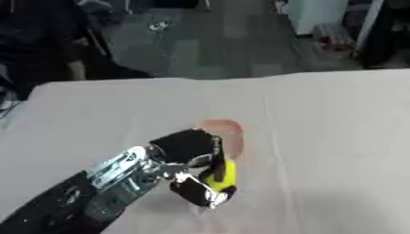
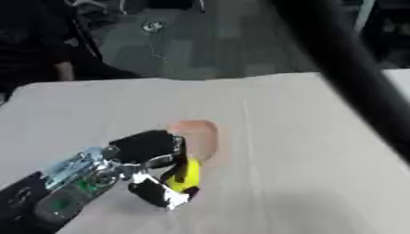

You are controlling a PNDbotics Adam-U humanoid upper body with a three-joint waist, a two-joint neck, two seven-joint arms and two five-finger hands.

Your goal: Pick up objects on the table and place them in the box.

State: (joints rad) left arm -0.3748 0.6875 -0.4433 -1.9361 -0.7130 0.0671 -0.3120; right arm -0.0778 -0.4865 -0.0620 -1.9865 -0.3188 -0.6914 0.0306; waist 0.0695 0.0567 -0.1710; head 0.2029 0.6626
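Left eye view: left hand (image 1: 195, 157) reaching in from 7 o'clock, fingers and thumb curled round a yellow object (image 1: 223, 175) near table (image 1: 336, 137) centre. Pinkish object (image 1: 227, 132) lying at 12 o'clock of the yellow one, just beside the hand. No box visible. Yellow object already lifted clear of the table.

Right eye view: same clasp, yellow object peeking out between thumb and fingers. Dark blurred bar (image 2: 352, 68) crossing at 2 o'clock, probably the right arm; right hand itself unseen.
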